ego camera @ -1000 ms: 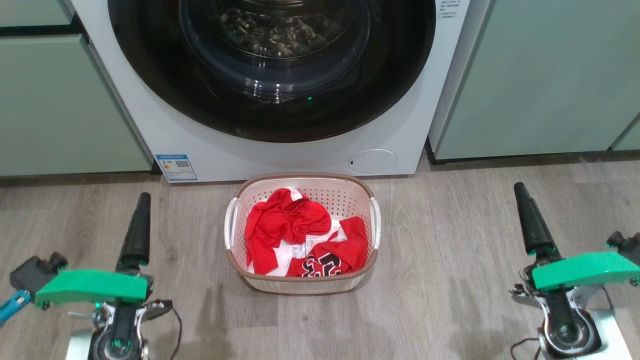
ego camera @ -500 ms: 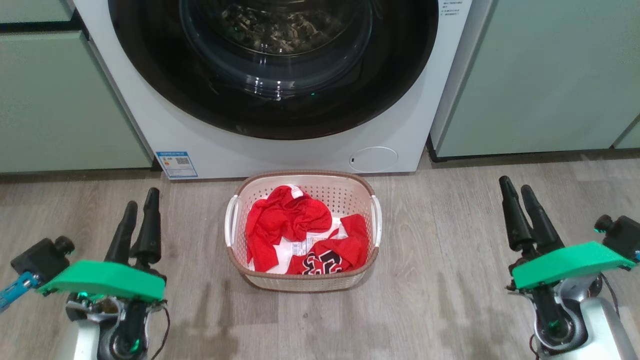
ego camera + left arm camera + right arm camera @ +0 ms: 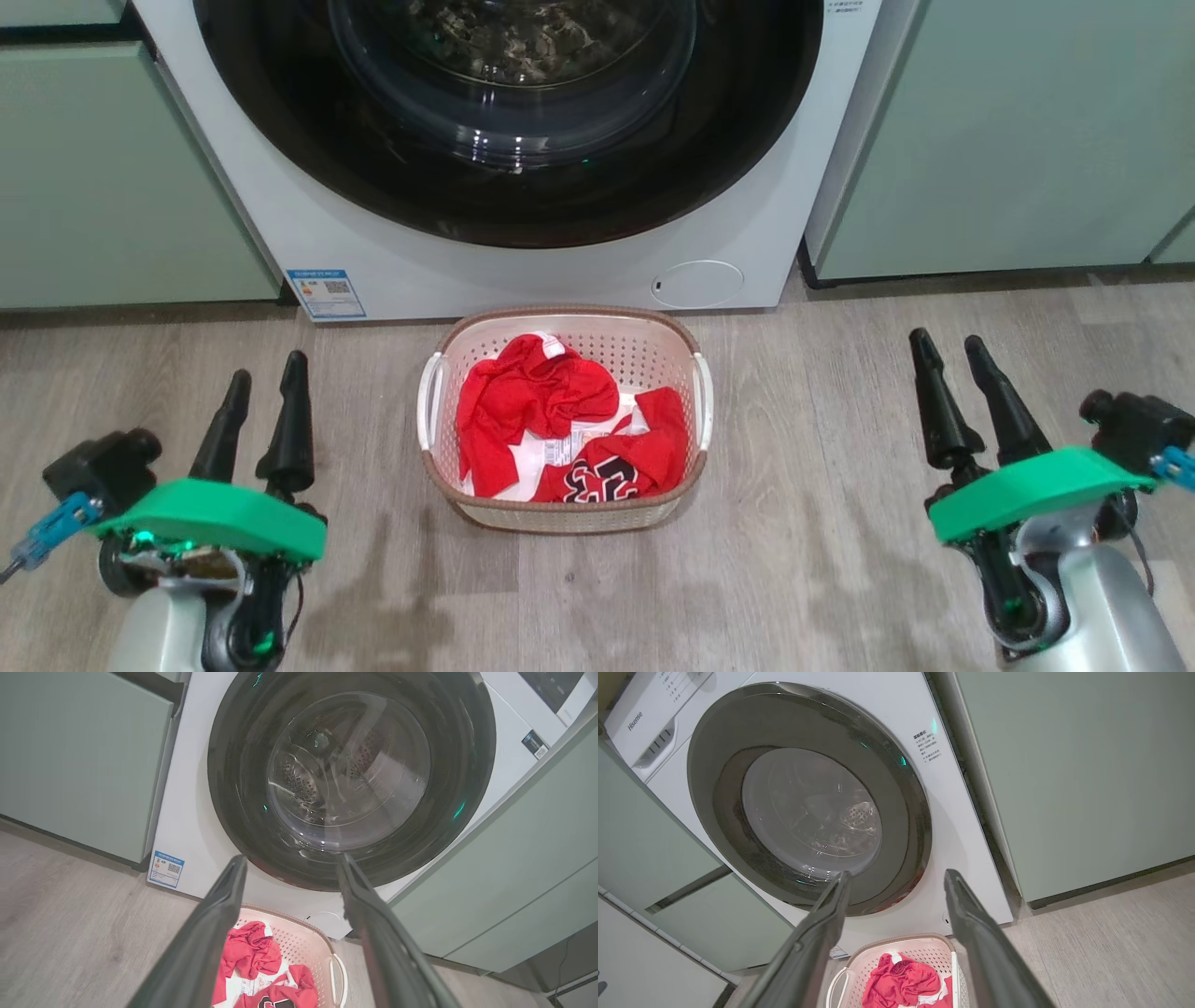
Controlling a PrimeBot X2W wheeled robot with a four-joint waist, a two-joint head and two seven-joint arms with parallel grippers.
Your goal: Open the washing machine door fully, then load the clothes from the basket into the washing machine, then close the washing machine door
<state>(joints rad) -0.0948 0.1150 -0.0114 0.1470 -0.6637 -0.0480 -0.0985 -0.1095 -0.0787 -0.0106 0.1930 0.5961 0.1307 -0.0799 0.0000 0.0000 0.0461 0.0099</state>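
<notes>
The white washing machine stands ahead, its door with the black rim and glass bowl lying flush against the front; the door also appears in the left wrist view and the right wrist view. The cream basket sits on the floor right in front of it, holding red clothes, one printed black and white. My left gripper hovers open to the basket's left and my right gripper open to its right, both empty. From each wrist, the left gripper and the right gripper frame the door's lower rim.
Pale green cabinets flank the machine on the left and the right. A blue sticker and a round filter cap mark the machine's lower front. Grey wood-look floor stretches around the basket.
Both wrists have turned, so each gripper's two fingers now show side by side instead of edge-on, and both arms have come slightly inward. The head camera has shifted a little.
</notes>
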